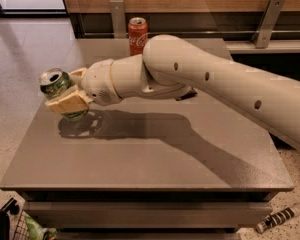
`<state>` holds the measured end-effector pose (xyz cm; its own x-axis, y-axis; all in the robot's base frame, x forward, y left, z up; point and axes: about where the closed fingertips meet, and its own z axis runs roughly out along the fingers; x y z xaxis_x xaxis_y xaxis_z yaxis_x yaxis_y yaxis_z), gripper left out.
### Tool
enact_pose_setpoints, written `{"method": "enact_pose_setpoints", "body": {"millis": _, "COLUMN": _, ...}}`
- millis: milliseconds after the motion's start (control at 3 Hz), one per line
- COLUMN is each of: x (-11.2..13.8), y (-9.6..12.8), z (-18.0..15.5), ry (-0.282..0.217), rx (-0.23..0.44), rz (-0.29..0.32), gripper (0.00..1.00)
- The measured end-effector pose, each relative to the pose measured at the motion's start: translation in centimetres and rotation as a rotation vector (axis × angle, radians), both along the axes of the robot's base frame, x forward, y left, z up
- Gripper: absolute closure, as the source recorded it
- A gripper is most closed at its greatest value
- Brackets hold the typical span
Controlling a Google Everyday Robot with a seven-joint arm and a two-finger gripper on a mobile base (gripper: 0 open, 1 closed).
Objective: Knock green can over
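Note:
The green can (pixel 59 85) is light green with a silver top. It leans to the left near the left edge of the grey table (pixel 140 154), and its base is at or just above the surface. My gripper (pixel 65 90) is shut on the can, with one cream finger (pixel 66 104) in front of it and the other finger (pixel 78 74) behind it. My arm reaches in from the right across the table.
A red cola can (pixel 137 35) stands upright at the table's back edge. A small dark object (pixel 187 95) lies half hidden behind my arm. The table's left edge is close beside the green can. A basket (pixel 10 226) and a striped tool (pixel 282 216) lie on the floor.

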<state>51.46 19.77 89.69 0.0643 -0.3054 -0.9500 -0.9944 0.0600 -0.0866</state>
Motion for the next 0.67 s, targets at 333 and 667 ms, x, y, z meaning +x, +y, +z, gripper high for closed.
{"method": "enact_pose_setpoints", "body": {"millis": 333, "x": 0.93, "y": -0.82, "z": 0.34, "ry": -0.009, "rx": -0.111, "rz": 0.01, "gripper": 1.0}}
{"method": "enact_pose_setpoints", "body": {"millis": 667, "x": 0.95, "y": -0.99, "z": -0.58, "ry": -0.01, "rx": -0.238, "rz": 0.036, "gripper": 1.0}}
